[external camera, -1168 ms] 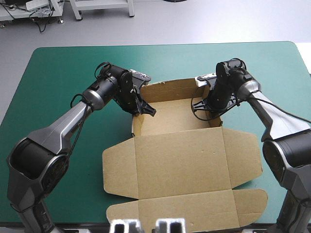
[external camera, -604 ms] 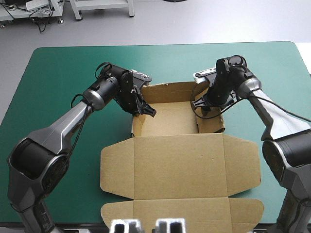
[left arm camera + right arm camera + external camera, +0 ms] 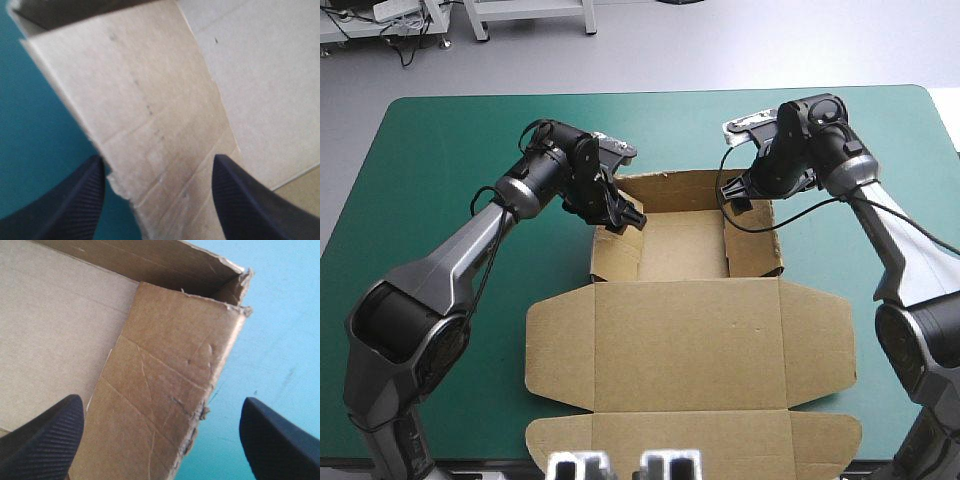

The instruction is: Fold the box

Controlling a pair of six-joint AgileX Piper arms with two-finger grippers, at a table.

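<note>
Brown box (image 3: 690, 330) found centred on the counter (image 3: 430, 150): open tray at far end with walls raised, lid flat toward near edge. Noted spread wide, left tool (image 3: 623, 217), astride the tray's left wall, gripping nothing. Same for right tool (image 3: 735, 195), astride the right wall.

- left arm (image 3: 460, 260), left of the frame: silver-grey tapered links with bulky, rounded black joints
- right arm (image 3: 905, 250), right of the frame: the same silver-grey shells and black joints
- left gripper (image 3: 623, 217) and right gripper (image 3: 732, 196): black throughout
- fingers (image 3: 65, 210): black, broad, finely ribbed surface
</note>
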